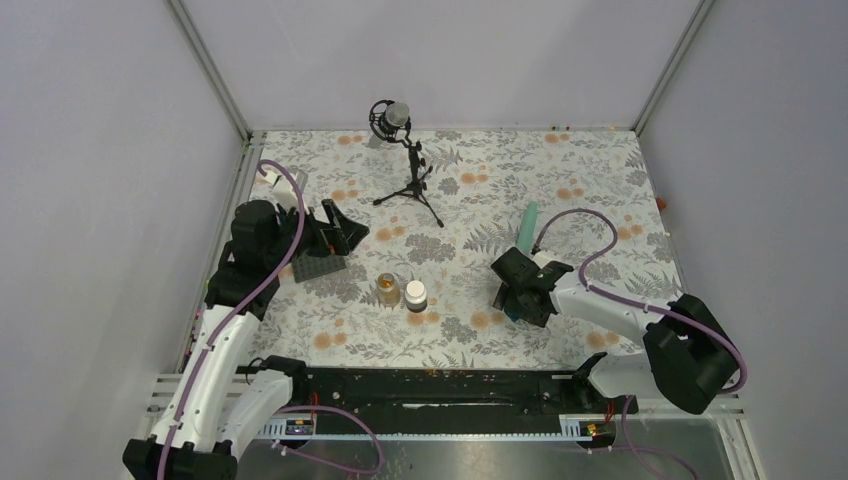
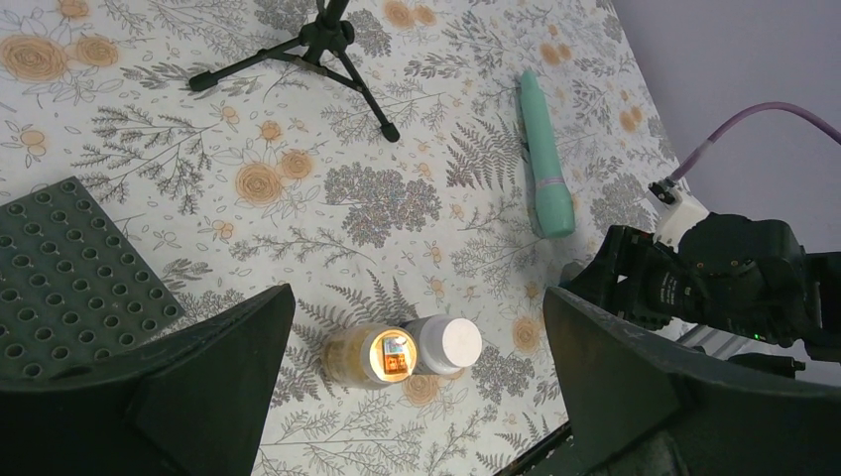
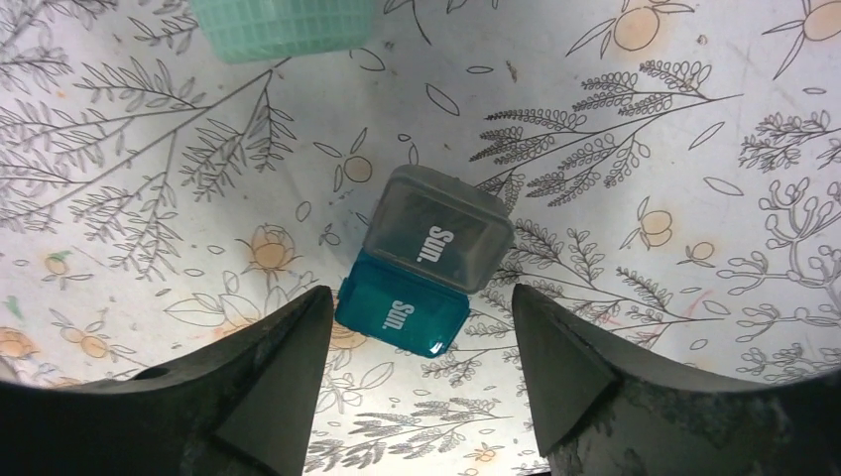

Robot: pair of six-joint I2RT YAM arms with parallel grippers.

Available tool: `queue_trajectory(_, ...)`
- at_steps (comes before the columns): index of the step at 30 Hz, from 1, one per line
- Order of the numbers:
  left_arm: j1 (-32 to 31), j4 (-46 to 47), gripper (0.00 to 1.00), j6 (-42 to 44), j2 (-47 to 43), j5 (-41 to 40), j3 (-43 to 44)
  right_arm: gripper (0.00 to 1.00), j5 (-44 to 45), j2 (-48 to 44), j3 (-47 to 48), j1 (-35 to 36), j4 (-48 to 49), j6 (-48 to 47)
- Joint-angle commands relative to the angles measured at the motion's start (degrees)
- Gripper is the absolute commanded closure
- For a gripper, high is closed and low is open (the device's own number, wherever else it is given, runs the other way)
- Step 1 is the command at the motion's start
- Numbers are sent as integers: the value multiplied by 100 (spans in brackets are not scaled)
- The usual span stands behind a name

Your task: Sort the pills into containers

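A: Nearest first, quick. Where's the right gripper (image 3: pixel 419 297)?
B: Low over the cloth, jaws apart, straddling the teal box (image 3: pixel 402 315). Gaps on both sides, nothing held. The grey box (image 3: pixel 439 230) touches the teal one on its far side. Both lids look shut, "Sun." printed on each.
A: How'd they handle?
B: Prob v. light. Hard, smooth plastic, so slippery. An off-centre pinch could spin one or shove the pair. I'd take the teal one across its flat sides, mid-height, w/o nudging the grey.
A: Pills?
B: Amber stuff in the open glass jar (image 2: pixel 372 355), mid-table, just beside a white-capped bottle (image 2: pixel 451 342). Looks like the pills (image 2: pixel 395 359), but I can't count them. They're tiny and would roll, so pouring is easier than pinching, I reckon. Jar's glass, so grip gently round the body.
A: Left gripper (image 2: pixel 419 296)?
B: Jaws wide apart, empty, near the studded plate (image 2: pixel 69 268), facing the jar.
A: Farther back?
B: Mint strip (image 2: pixel 545 164) lies flat beyond the boxes, shut afaict. Mic tripod (image 2: pixel 327 40) at the far end.
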Motion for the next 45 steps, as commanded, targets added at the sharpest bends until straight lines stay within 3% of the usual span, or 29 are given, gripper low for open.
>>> queue_trajectory(1,-2,501,1,-48,-66,190,-96,21,241,-151,98,51,-33,338)
queue_trajectory(4,3,509,1,-59,-49,215,-85,13,441,-15,252,53,-41,508)
queue_trajectory(7,2,511,1,-89,-27,231,-80,12,593,234,473,53,-147,677)
queue_trajectory(14,-1,524,1,-149,-7,216,-132,29,776,668,747,48,-423,899)
queue_trajectory(19,-2,501,1,-267,181,331,-92,33,677,624,615,52,-372,641)
queue_trajectory(27,-1,432,1,-322,192,414,-23,30,278,699,582,48,-488,243)
queue_trajectory(31,-3,440,1,-355,183,382,-52,37,223,666,468,60,-384,467)
queue_trajectory(38,-2,451,1,-457,349,521,-45,60,71,577,342,57,-227,543)
queue_trajectory(45,-156,938,3,-1175,420,1071,-403,63,-264,-326,495,56,250,-1043)
